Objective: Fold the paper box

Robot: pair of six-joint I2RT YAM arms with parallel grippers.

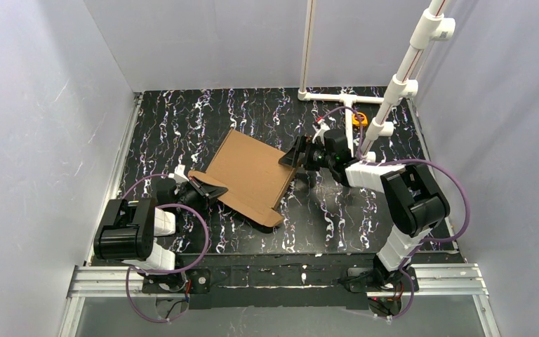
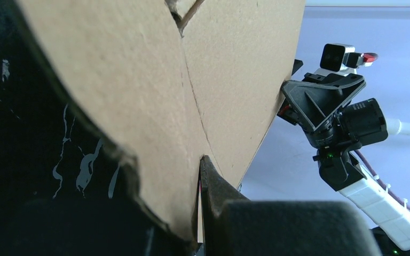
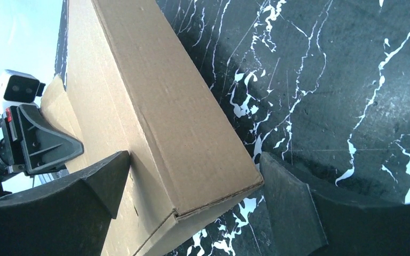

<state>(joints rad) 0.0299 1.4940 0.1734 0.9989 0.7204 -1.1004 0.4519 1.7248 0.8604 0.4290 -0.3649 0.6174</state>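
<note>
Left fingers [image 1: 209,188]: pressed shut on a flap at the box's near-left edge, with the cardboard pinched between them.
Right fingers [image 1: 293,157]: spread wide and straddling the far-right corner of the box. One tip is over the top face and the other stands off the side wall. They grip nothing.
Box [image 1: 249,172]: brown cardboard lying on the surface [image 1: 182,119] between my two sets of fingers. It is a shallow shape with a loose flap trailing toward my left fingers.
Step in hand: as I judge it, bracing the corner so the loose flap can be folded over.
Doing it well: hold the left pinch firm so the sheet cannot slide. Close my right fingers squarely on the wall rather than on the corner point. Bend slowly along the crease so the cardboard does not buckle.
Writing: none readable. Every face shown is plain, with no brand or label.
</note>
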